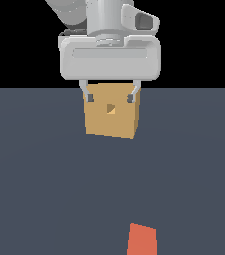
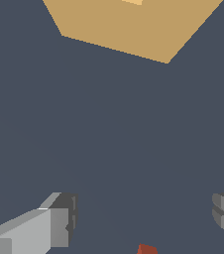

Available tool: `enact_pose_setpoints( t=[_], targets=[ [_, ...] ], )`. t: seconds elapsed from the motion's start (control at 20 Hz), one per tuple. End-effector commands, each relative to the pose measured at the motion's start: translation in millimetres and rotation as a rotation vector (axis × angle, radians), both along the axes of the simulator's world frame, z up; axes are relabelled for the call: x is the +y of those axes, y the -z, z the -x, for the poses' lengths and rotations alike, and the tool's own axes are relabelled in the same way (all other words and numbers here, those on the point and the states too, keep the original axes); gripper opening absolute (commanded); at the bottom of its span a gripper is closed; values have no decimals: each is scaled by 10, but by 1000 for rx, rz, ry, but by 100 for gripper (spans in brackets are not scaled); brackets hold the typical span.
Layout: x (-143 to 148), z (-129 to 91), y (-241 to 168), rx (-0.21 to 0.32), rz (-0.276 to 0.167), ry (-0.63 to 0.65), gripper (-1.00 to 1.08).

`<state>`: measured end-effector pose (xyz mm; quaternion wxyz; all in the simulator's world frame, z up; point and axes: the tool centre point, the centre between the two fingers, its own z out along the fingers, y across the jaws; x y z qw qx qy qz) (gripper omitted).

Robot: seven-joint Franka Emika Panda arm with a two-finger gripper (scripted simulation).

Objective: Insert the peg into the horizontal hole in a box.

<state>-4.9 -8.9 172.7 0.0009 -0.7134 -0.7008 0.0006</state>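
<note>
Exterior view puts the gripper [image 1: 110,97] high over the dark floor [image 1: 35,174], its 2 fingers [image 1: 89,95] spread wide and grasping nothing. Seen from this camera they overlap the upper corners of the box [image 1: 110,113], but whether they are near it in depth cannot be told from here. The hole [image 1: 111,108] shows as a small dark square with a lighter orange inner wall at the centre of the tan face turned toward this camera. The peg [image 1: 142,239] lies well apart from the box, at the near edge of the picture and a little to the exterior view's right; only its orange-red end shows, the rest cut off by the frame.

I judge the task to be at its first step: reaching for the peg, with no grasp yet made. The next move calls for travelling to the peg, lowering with the fingers on either side of it, and closing on it.

Wrist view adds what the other lacks: bare floor lies between fingers and box, so the box stands clear of the gripper, and a sliver of the peg shows at the picture's edge between the 2 fingers. The hole itself is mostly cut off in this view.
</note>
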Motion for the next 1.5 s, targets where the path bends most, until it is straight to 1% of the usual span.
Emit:
enact_pose_setpoints(
  t=[0.0,0.2,0.3,0.45,0.65,1.15,1.3,1.45],
  targets=[
    [0,0,0,0,0,0,100],
    [-96,-10,32,0,0,7,100],
    [-215,-21,71,0,1,16,100],
    [-479,-42,158,0,1,35,100],
    [-962,-71,318,-1,3,70,100],
    [-2369,-80,784,-2,3,173,100],
    [-2697,-67,893,-2,2,197,100],
    [-2936,-56,971,-2,2,215,100]
  ],
)
